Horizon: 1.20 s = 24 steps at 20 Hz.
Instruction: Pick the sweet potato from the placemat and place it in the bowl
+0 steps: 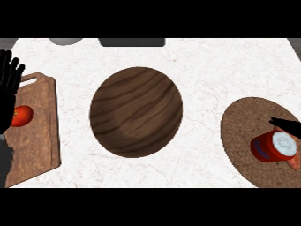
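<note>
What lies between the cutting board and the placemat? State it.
The wooden bowl, on the white counter, between cutting board and placemat, in the head view.

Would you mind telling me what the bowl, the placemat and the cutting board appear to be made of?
The bowl looks like dark wood with a smooth finish: curved grain bands run across it. The placemat seems woven fibre, brown with a fine ribbed texture. The cutting board appears to be lighter, reddish wood with straight grain.

Single head cam, looking steeply down at the counter from robot's side, fairly close.
</note>
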Motion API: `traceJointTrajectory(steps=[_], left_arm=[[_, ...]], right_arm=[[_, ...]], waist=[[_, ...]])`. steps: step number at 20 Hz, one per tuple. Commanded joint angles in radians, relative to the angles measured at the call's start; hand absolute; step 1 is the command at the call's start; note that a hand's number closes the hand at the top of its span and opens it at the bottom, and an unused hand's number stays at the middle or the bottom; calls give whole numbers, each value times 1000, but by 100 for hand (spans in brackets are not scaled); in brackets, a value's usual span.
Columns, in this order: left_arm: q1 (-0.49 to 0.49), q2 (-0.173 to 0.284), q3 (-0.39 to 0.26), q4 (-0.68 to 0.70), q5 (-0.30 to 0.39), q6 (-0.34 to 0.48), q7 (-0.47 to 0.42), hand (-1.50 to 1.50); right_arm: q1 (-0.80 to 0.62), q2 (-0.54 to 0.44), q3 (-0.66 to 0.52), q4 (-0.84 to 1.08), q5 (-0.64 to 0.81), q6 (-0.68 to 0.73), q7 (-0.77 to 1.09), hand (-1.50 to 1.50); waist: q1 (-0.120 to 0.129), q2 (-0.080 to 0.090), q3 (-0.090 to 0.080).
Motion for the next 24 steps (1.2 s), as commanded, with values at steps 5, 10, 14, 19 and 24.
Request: traceJointTrajectory(steps=[5, 10, 14, 19, 24], left_arm=[[-57, 26, 39, 74, 13, -28, 0, 0], [8, -22, 20, -7, -18, 4, -19, 0], [20, -30, 14, -57, -5, -8, 29, 0], [-75, -55, -56, -7, -18, -40, -15, 0], [-117, -64, -72, 8, -28, -31, 1, 0]], right_arm=[[-58, 28, -26, 128, 16, -175, -135, 150], [-113, 16, -45, 214, 33, -219, -180, 150], [-110, 23, -60, 190, 29, -231, -175, 150], [-484, -5, 58, 286, 152, -172, -156, 150], [-653, -27, 53, 418, 173, -211, -228, 150]], waist=[[-2, 1, 0], [2, 1, 0], [1, 0, 0], [139, 45, 5], [156, 58, 7]])
